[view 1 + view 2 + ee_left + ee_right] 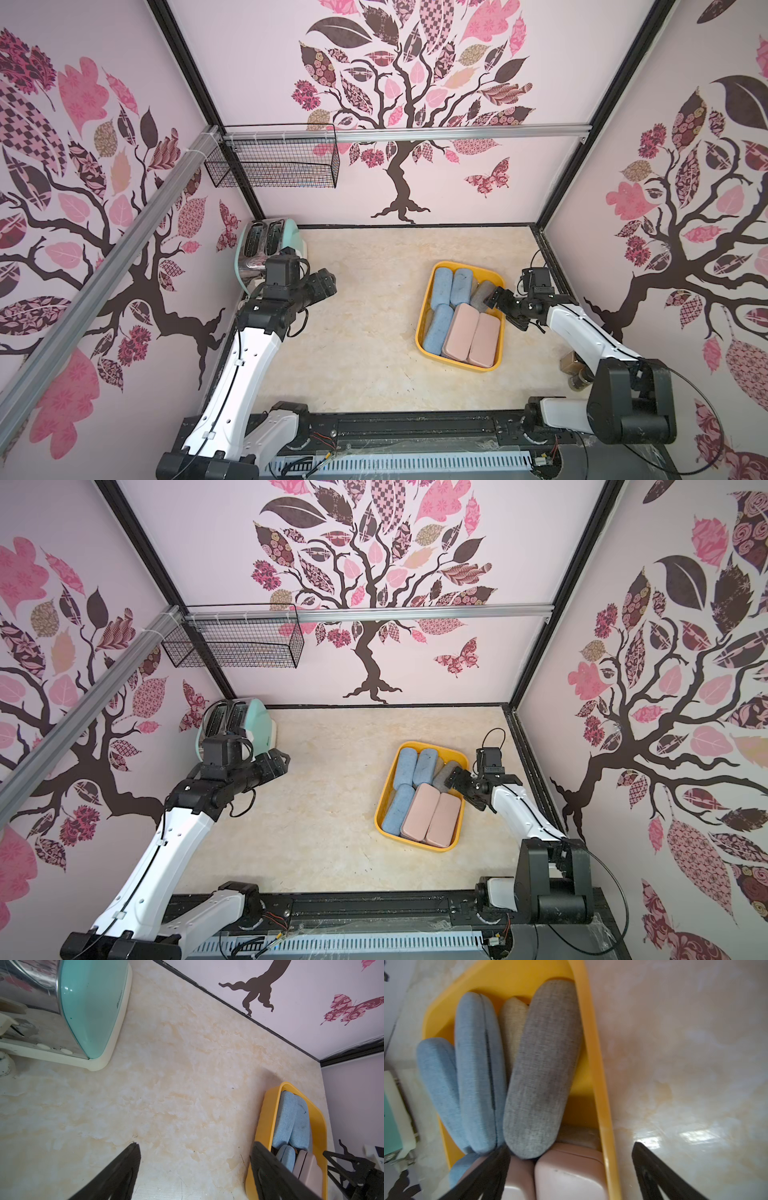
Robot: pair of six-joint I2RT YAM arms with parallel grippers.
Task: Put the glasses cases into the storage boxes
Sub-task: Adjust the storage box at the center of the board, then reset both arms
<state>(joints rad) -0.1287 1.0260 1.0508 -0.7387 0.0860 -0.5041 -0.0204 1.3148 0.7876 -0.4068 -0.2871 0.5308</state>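
Note:
The yellow-orange storage box [424, 332] [380, 812] sits right of the table's middle. Several glasses cases fill it: blue ones [441, 282] [426, 766], a grey one [482, 295] [544, 1068], a tan one [511, 1022] and two pink ones [461, 332] [566, 1178]. My right gripper [505, 311] [571, 1146] hangs open over the box's right rim [593, 1047], just above the grey case, holding nothing. My left gripper [194, 1145] is open over bare table near the toaster, well left of the box [268, 1109].
A mint and chrome toaster [266, 245] [93, 1012] stands in the far left corner, right behind my left wrist. A black wire basket [274, 162] hangs from the rail on the back wall. Small brown objects [575, 370] sit by the right wall.

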